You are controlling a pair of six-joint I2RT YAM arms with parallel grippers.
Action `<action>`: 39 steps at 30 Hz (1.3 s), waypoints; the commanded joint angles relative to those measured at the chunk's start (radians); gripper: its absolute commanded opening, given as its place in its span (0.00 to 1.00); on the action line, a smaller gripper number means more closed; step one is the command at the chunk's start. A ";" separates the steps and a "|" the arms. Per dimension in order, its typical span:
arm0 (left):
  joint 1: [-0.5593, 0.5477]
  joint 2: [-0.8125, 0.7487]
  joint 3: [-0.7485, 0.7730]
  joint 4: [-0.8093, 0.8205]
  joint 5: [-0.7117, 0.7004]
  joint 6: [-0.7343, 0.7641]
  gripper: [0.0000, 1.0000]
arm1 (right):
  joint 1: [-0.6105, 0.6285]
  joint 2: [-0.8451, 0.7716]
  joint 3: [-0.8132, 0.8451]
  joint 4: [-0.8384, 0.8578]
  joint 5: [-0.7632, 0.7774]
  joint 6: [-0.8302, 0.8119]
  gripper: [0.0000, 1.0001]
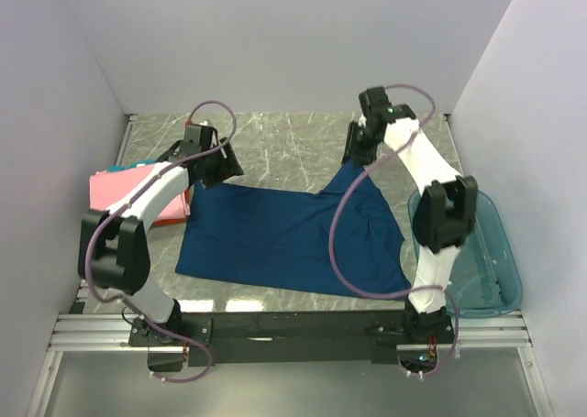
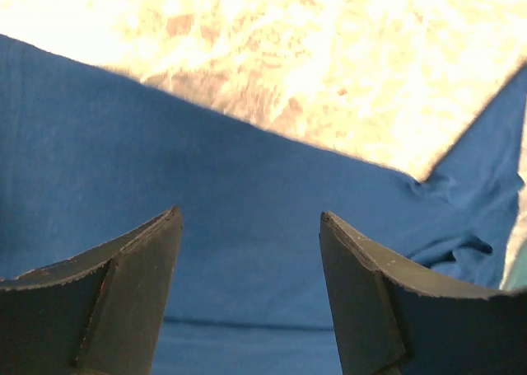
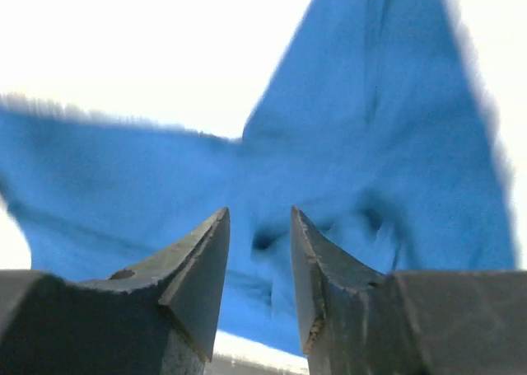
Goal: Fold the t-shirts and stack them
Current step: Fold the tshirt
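The marble tabletop (image 1: 275, 137) carries one navy t-shirt (image 1: 275, 238), spread nearly flat across the middle, with its right side creased and running up toward the far right. It looks soft, limp and light to me: it will sag and wrinkle wherever I lift it, so I would pinch it at the hem corners or the shoulders, not mid-panel. A teal tub (image 1: 488, 252) sits at the near right, close enough to the shirt's edge to catch a swinging sleeve. At the left lies a pink t-shirt (image 1: 115, 192) on an orange one (image 1: 172, 217), with a teal sliver behind; that stack is just beside the navy hem. The left gripper (image 2: 251, 227) hovers over the cloth, jaws wide and empty. The right gripper (image 3: 259, 227) has its jaws narrowly parted, and I see no cloth pinched between them.
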 commanded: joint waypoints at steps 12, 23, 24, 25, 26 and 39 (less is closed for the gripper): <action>0.012 0.049 0.069 0.001 0.029 0.032 0.74 | -0.101 0.409 0.352 0.100 0.142 -0.031 0.45; 0.020 0.086 0.092 -0.034 0.029 0.049 0.74 | -0.104 0.519 0.376 0.166 0.113 -0.051 0.45; 0.021 0.085 0.092 -0.036 0.028 0.052 0.74 | -0.107 0.520 0.376 0.173 0.108 -0.052 0.45; 0.021 0.083 0.087 -0.036 0.028 0.053 0.74 | -0.106 0.518 0.372 0.184 0.105 -0.054 0.45; 0.023 0.084 0.086 -0.034 0.026 0.054 0.74 | -0.106 0.518 0.367 0.205 0.101 -0.052 0.45; 0.029 0.081 0.058 -0.027 0.037 0.047 0.74 | -0.107 0.553 0.418 0.215 0.064 -0.043 0.45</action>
